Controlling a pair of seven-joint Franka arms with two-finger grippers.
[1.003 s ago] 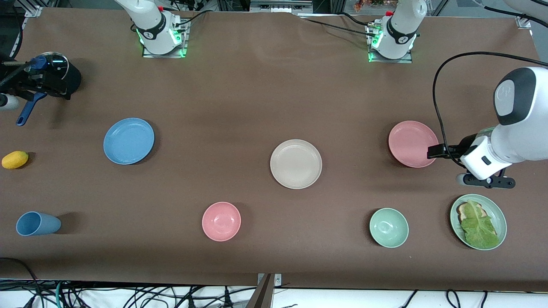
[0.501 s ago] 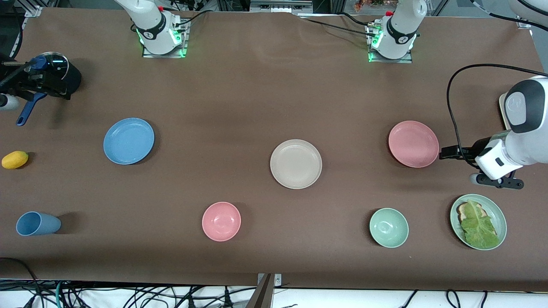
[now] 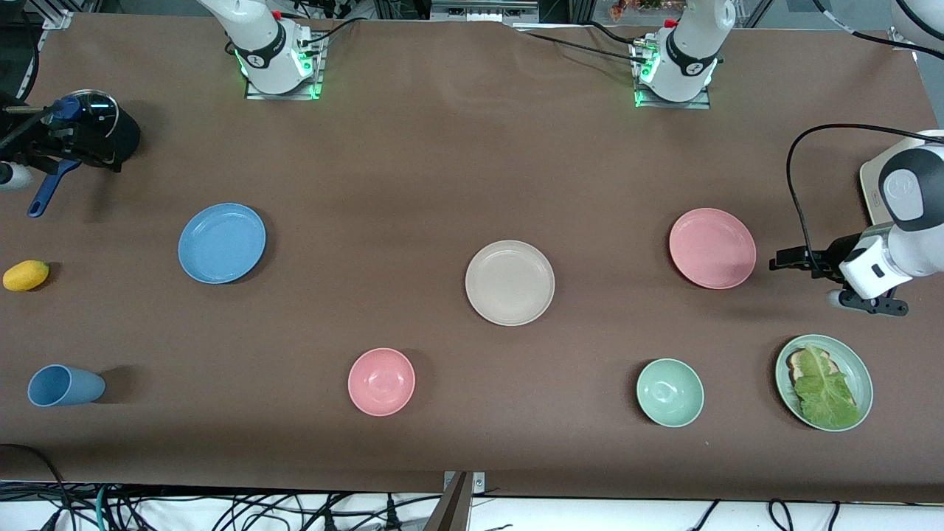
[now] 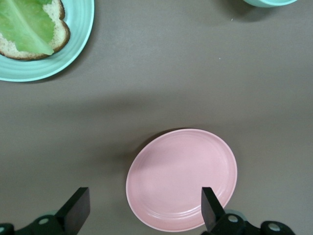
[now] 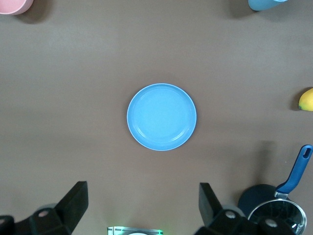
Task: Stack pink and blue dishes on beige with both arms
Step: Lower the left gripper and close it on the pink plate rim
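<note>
The beige plate lies mid-table. The pink plate sits toward the left arm's end and the blue plate toward the right arm's end. Both are bare. My left gripper hovers open just beside the pink plate, on the side toward the left arm's end. One finger shows over the plate's rim. My right gripper hangs open high above the table, looking down on the blue plate, and holds nothing.
Nearer the front camera are a pink bowl, a green bowl, a green plate with bread and lettuce, and a tipped blue cup. A yellow fruit and a blue-handled pot sit at the right arm's end.
My left gripper has drawn back from over the pink plate's rim toward the left arm's end of the table and looks lower. The right arm and the plates have not moved.
</note>
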